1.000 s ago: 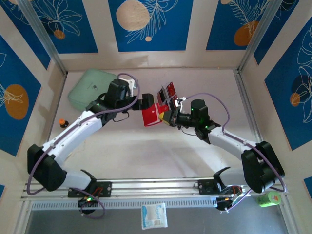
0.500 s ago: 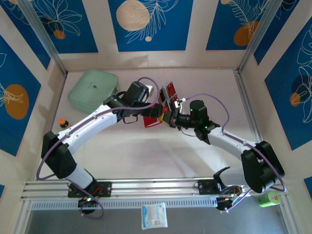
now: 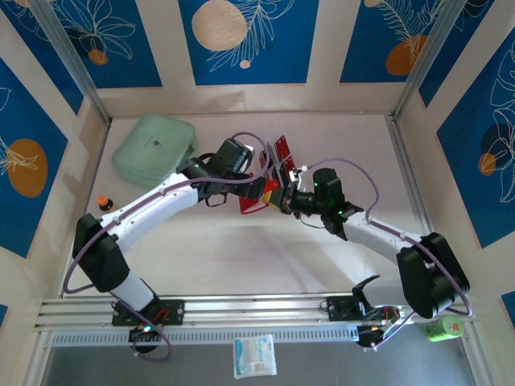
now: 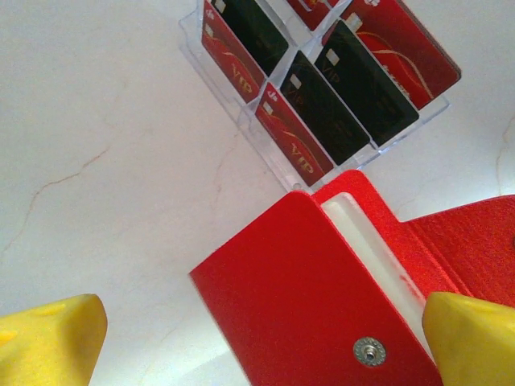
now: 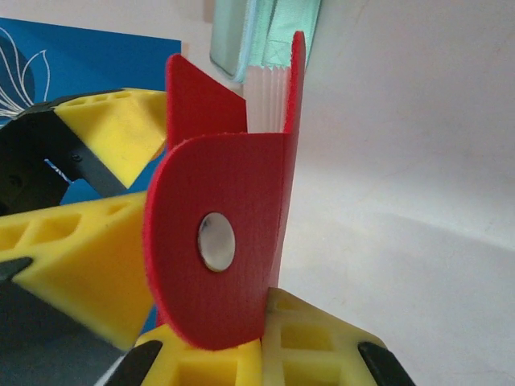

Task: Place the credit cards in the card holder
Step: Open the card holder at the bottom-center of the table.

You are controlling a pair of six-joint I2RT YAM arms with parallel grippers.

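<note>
Slippage threatens: the right end effector (image 3: 279, 195) pinches the card holder (image 4: 322, 305) by 1 edge, just in front of the clear rack (image 4: 191, 50) holding the credit cards (image 4: 322, 104). The left end effector (image 4: 257, 342), spread wide astride the holder, could knock it loose.

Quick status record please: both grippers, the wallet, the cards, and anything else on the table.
right gripper: shut on one edge of the wallet
left gripper: open, one finger on either side of the wallet, not gripping
wallet: red, flap unfastened, pale pockets showing
cards: red and black, standing in the clear rack just beyond the wallet
also: green case, back left
</note>
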